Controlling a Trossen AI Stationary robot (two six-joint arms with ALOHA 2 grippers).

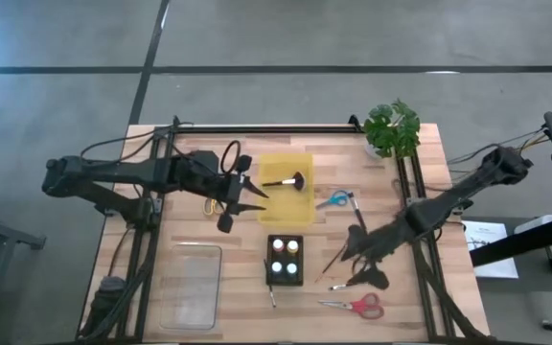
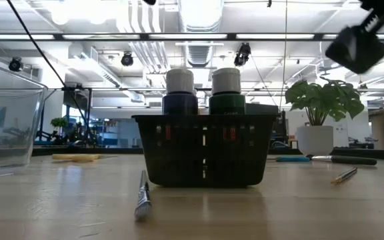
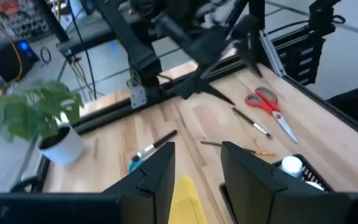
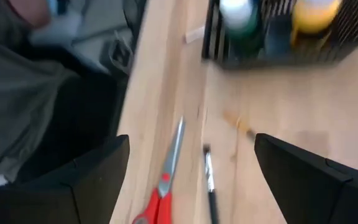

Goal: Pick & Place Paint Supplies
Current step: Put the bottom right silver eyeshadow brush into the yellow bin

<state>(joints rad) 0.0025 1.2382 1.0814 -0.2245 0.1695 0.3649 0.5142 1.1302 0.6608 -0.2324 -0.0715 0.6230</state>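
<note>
Paint bottles (image 1: 285, 259) stand upright in a black basket (image 2: 205, 157) at the table's middle. The broad black-bristled brush (image 1: 287, 180) lies in a yellow bin (image 1: 300, 206). Thin paintbrushes lie flat on the wood: two right of the basket (image 1: 336, 259) (image 1: 338, 286) and one at its near side (image 2: 142, 195). My left gripper (image 3: 197, 155) hovers open above the bin's left edge (image 1: 247, 199), nothing between its fingers. My right gripper (image 1: 351, 261) hangs open over the brushes right of the basket. In its wrist view (image 4: 191, 155) a thin brush (image 4: 210, 183) lies below the gap.
Red scissors (image 1: 356, 307) lie near the front edge, blue scissors (image 1: 333, 199) and another brush (image 1: 354, 206) right of the bin, yellow scissors (image 1: 211, 204) under my left arm. A clear box (image 1: 191, 285) sits front left, a potted plant (image 1: 392, 128) at the far right.
</note>
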